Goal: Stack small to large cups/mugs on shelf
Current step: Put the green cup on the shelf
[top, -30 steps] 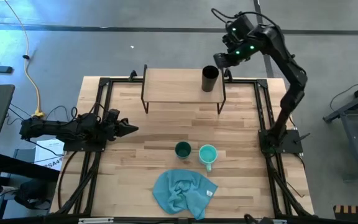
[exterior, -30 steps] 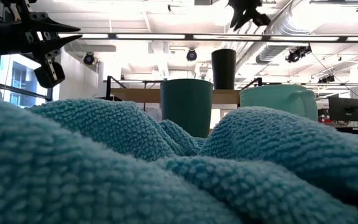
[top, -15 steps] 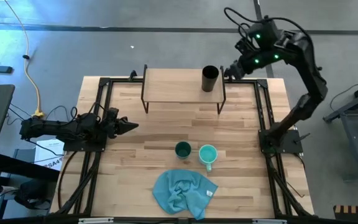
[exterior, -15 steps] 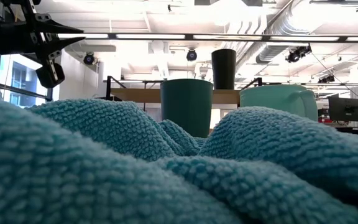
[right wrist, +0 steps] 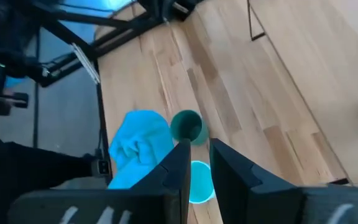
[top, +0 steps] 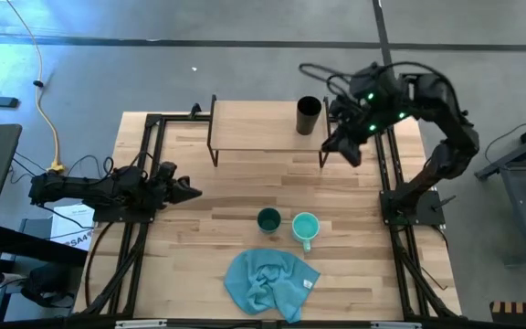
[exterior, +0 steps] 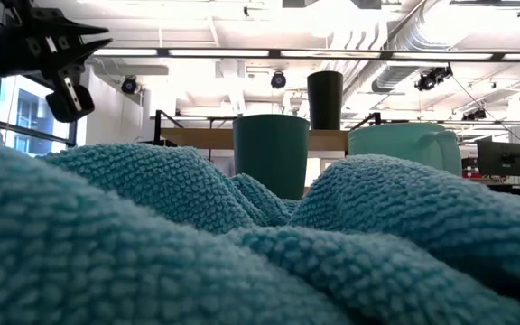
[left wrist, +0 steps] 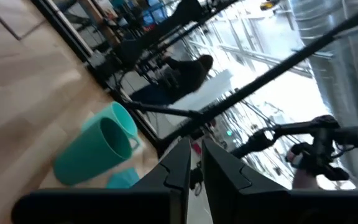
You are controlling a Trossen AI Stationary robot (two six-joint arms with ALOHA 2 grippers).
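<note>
We see a pale plank surface (top: pixel 354 265); at its far edge stands the shelf (top: pixel 263 128), a light wood board on thin black legs; on the shelf's right end sits the tall black cup (top: pixel 309 116), a smooth cylinder. The crumpled blue cloth (top: pixel 268 283) lies near the front; behind it sit the handled turquoise mug (top: pixel 305 227) and short teal cup (top: pixel 268 219), nearly touching. The right pincer (top: pixel 329 147), fingers nearly together, hangs just beside the black cup; the left pincer (top: pixel 193 191), closed, waits at the left.
</note>
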